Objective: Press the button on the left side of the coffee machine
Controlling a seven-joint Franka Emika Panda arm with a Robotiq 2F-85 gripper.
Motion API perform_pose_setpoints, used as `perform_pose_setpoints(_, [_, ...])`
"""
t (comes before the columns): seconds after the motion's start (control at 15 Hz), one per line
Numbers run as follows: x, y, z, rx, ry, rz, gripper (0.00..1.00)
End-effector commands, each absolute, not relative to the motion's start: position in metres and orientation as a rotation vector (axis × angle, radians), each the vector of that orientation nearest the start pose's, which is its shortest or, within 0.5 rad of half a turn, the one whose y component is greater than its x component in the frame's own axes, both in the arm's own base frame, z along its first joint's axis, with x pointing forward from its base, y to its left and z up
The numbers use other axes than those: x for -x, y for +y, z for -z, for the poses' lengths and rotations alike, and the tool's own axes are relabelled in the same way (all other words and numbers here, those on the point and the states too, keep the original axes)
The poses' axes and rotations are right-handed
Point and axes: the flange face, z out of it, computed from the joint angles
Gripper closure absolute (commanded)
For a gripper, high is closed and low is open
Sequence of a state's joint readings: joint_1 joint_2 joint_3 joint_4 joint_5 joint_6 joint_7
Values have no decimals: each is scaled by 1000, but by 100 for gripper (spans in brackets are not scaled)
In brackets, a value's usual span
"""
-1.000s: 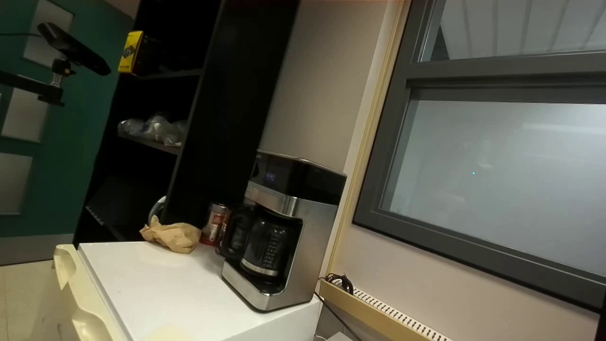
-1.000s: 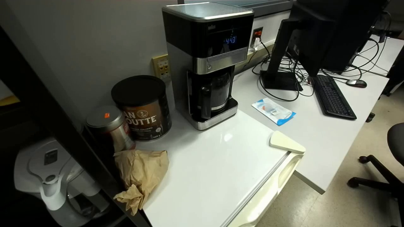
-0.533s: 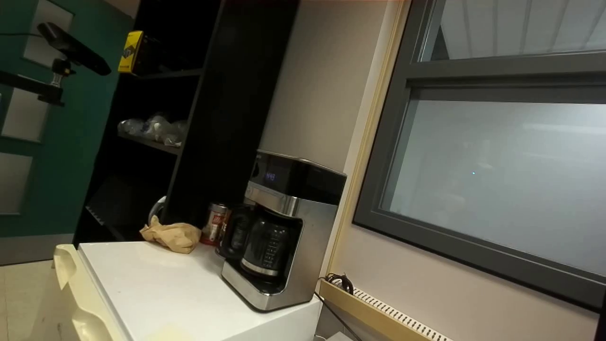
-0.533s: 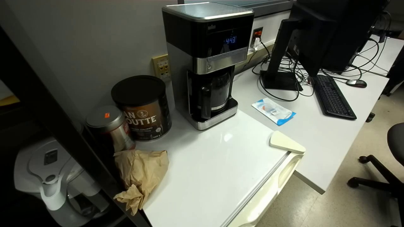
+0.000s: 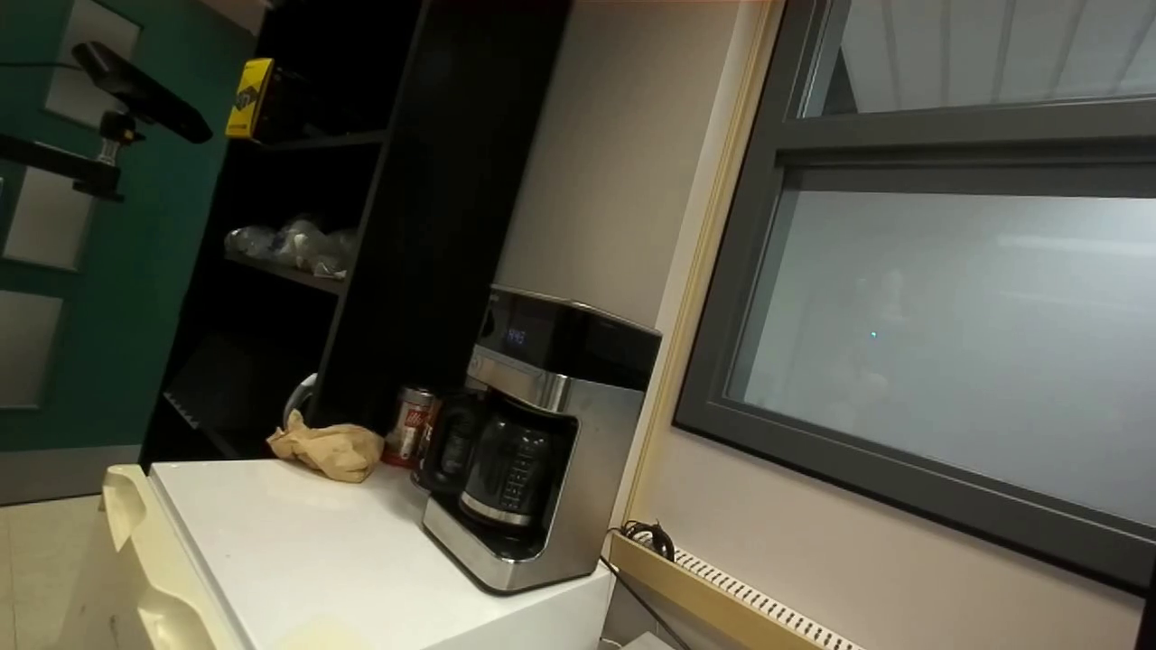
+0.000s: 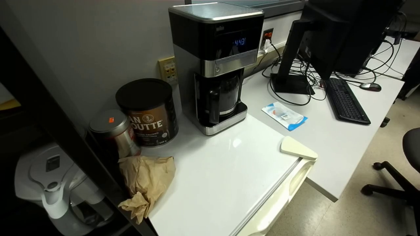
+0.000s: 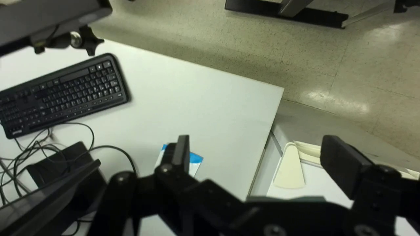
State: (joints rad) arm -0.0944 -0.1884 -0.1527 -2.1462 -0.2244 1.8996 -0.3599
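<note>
The coffee machine [image 6: 211, 68] stands upright on the white cabinet top [image 6: 210, 173], against the wall. It also shows in an exterior view [image 5: 605, 442]. It is black above, with a lit clock display [image 6: 239, 41] and a silver front strip. A small round button [image 6: 217, 69] sits at the strip's left end. The dark glass carafe [image 6: 228, 95] is in the machine, its black handle facing front-left. My gripper [image 7: 256, 137] shows only in the wrist view. Its fingers are wide apart with nothing between them, above the desk edge and cabinet corner. The machine is out of the wrist view.
A brown canister [image 6: 147, 114], a reddish can [image 6: 113, 131] and a crumpled paper bag [image 6: 147, 180] stand left of the machine. A black shelf [image 5: 433, 199] rises beside them. The desk [image 7: 203, 98] holds a keyboard [image 7: 65, 91], monitor, cables and a blue-white packet [image 7: 196, 159].
The small bright dot in the window pane has shifted slightly left in an exterior view. The coffee machine and the things around it have not moved. The gripper's motion cannot be seen.
</note>
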Motion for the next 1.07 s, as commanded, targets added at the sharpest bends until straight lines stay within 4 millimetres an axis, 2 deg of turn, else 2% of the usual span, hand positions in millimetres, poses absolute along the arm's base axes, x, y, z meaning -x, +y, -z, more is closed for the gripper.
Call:
perform_pose_setpoints(0.0, [-498, -96, -455, 3356, -490, -80, 0])
perform_pose_setpoints(0.47, [-526, 9, -396, 3439, -993, 315, 0])
perform_pose_setpoints(0.73, [-532, 57, -365, 3399, -1225, 618, 0])
perform_pose_setpoints(0.8, [-534, 66, -359, 3378, -1270, 698, 25])
perform_pose_setpoints(0.87, [-536, 77, -354, 3351, -1313, 778, 26])
perform_pose_setpoints(1.0, [-539, 94, -342, 3298, -1371, 912, 41])
